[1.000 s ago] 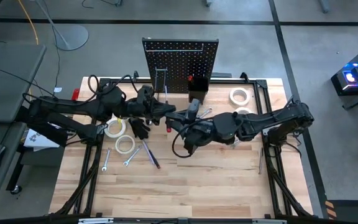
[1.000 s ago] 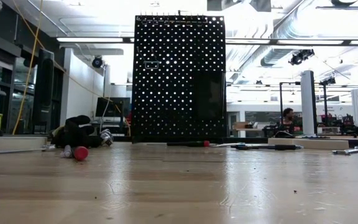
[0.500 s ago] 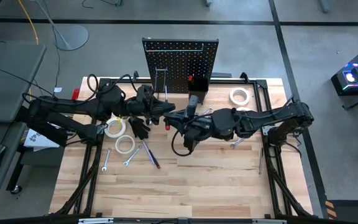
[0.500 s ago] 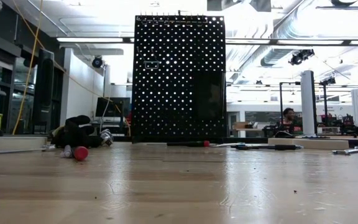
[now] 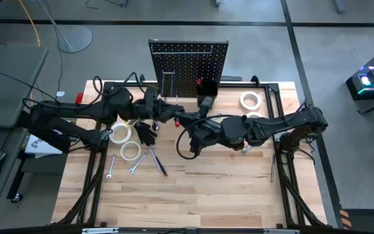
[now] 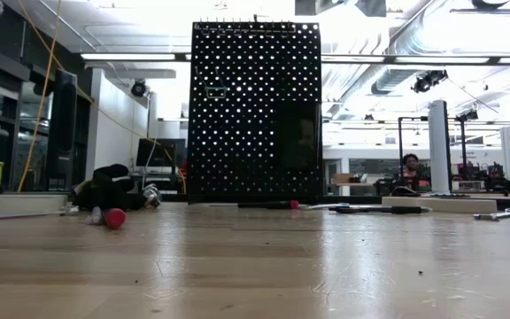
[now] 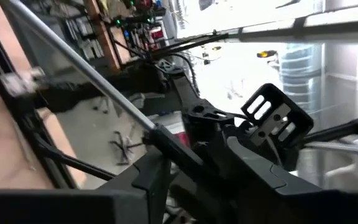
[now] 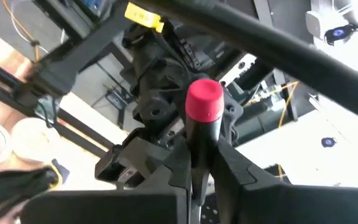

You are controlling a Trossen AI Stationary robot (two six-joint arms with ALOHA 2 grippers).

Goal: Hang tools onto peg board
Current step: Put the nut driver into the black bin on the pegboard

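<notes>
The right gripper (image 5: 186,120) is pinched on a screwdriver (image 8: 202,124): its wrist view shows the black handle with its red cap standing between the two fingers (image 8: 232,168), which press it from both sides. In the high view the red cap (image 5: 176,121) shows just in front of the peg board (image 5: 188,65), between the two grippers. The left gripper (image 5: 169,117) meets the right one there, and its wrist view shows the dark handle and the steel shaft (image 7: 79,68) running past its fingers (image 7: 154,171), which look parted around the tool; whether they touch it cannot be told. Both arms reach level across the worktop (image 5: 200,188) towards its middle, the left arm (image 5: 89,112) from the left edge and the right arm (image 5: 271,127) from the right, wrists almost nose to nose. The peg board stands upright at the far edge with a small bin (image 5: 205,99) and a few tools hanging on it. On the worktop near the left arm lie two tape rolls (image 5: 125,143), a black glove (image 5: 145,134), two wrenches (image 5: 123,169) and another screwdriver (image 5: 158,161). A further tape roll (image 5: 250,100) lies to the right of the board. In the low view the board (image 6: 255,111) rises dark against the room.
</notes>
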